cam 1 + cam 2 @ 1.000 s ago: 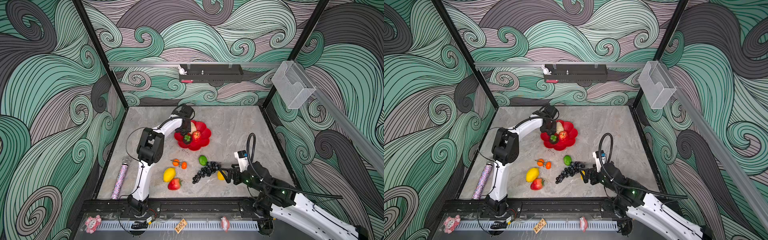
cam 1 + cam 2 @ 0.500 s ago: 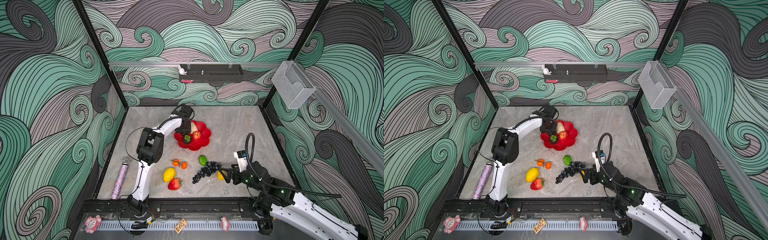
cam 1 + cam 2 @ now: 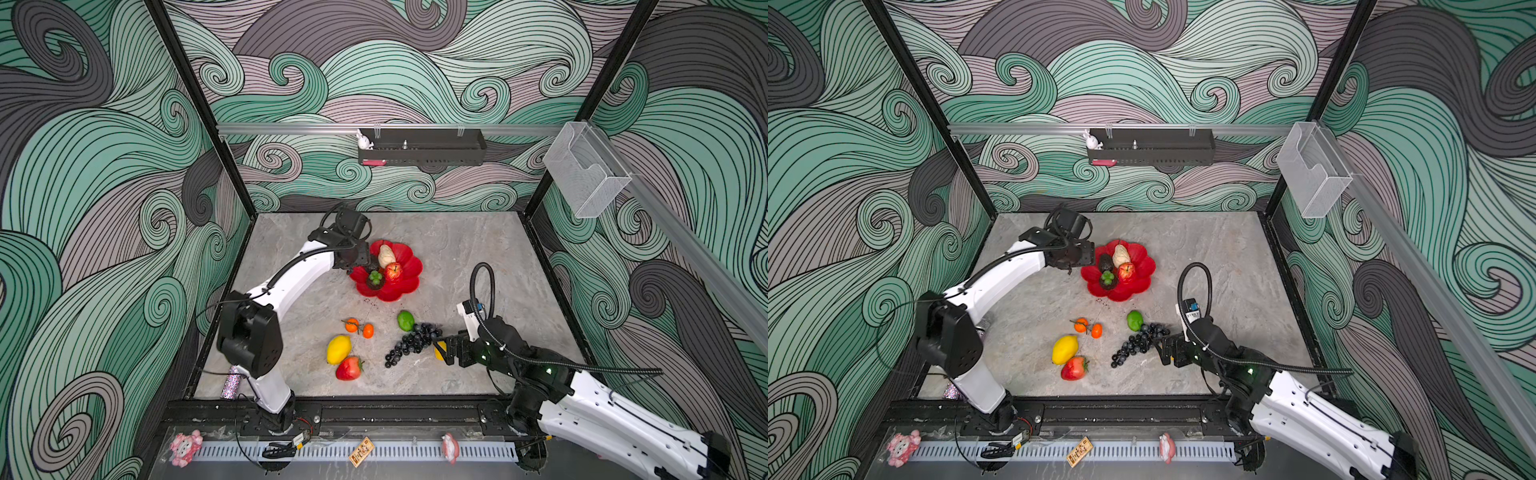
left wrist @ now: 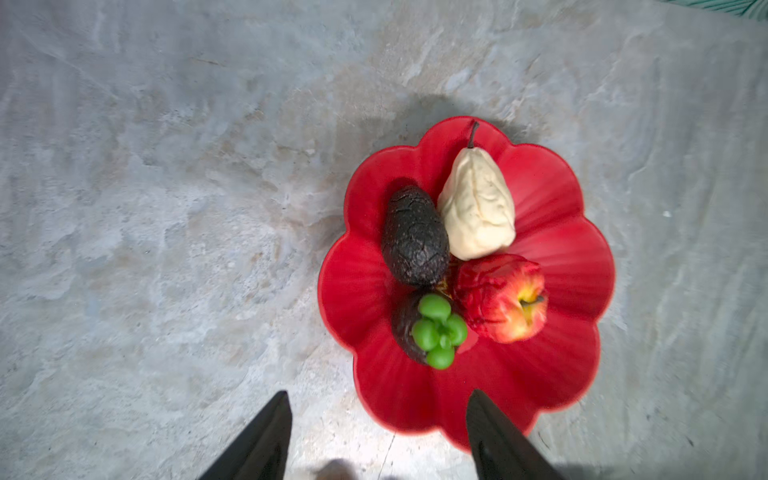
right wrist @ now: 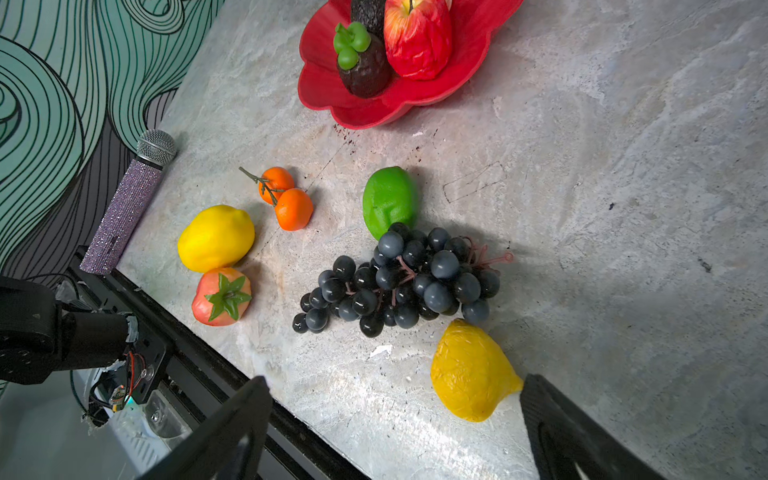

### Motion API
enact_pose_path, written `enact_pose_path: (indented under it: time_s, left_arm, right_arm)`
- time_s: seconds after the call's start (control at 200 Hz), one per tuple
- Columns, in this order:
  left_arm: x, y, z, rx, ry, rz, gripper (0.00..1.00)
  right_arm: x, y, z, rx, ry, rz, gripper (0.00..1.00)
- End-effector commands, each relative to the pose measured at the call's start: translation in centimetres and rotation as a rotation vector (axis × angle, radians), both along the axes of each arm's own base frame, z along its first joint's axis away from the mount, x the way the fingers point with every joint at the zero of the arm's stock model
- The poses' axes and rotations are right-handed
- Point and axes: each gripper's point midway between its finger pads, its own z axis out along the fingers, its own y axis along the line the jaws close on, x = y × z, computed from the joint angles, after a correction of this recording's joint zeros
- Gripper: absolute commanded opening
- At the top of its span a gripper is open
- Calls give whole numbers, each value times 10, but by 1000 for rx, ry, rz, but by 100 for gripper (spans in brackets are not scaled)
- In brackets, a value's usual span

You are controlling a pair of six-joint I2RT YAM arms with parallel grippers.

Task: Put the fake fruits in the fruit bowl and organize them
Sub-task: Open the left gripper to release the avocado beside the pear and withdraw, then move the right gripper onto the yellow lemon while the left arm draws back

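1. Fruit bowl [image 4: 552, 195]: glossy red, scalloped, rear-centre of the table [image 4: 166, 208]; holds pear [image 4: 478, 208], avocado [image 4: 415, 237], apple [image 4: 503, 299], mangosteen [image 4: 432, 332].
2. Left gripper [image 4: 379, 392]: jaws spread, empty, over the bowl's rim.
3. Right gripper [image 5: 395, 377]: jaws spread either side of a lemon [image 5: 471, 370] lying on the table; in a top view the lemon [image 3: 439, 349] is half hidden.
4. Grape bunch [image 5: 399, 282]: black, just beside the lime [image 5: 388, 201], tapering toward the table's front edge.
5. Pear: cream, wrinkled, long axis parallel to the avocado, stem pointing away from the left gripper.
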Motion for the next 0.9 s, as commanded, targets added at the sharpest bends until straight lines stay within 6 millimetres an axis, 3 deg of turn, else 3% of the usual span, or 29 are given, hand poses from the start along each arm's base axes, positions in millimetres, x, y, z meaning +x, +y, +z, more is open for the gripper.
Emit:
enact_pose_path:
  time_s: [0.0, 0.22, 0.38, 0.495, 0.68, 0.896]
  left_arm:
    - [-22, 18, 15, -47, -62, 46, 71]
    - [-94, 71, 45, -83, -243, 135, 73]
    - [-148, 115, 98, -98, -467, 184, 78]
    - [-180, 139, 123, -90, -587, 199, 79]
    - [-214, 164, 132, -85, -713, 227, 82]
    - [-236, 177, 125, -99, -782, 245, 86]
  right_arm:
    - [1, 14, 10, 9, 16, 43, 94]
    - [0, 53, 12, 10, 93, 112, 91]
    - [-4, 92, 9, -54, 89, 186, 92]
    - [-8, 126, 4, -105, 73, 266, 93]
    - [-11, 174, -21, -264, 68, 444, 95]
    - [-18, 206, -38, -377, 49, 598, 96]
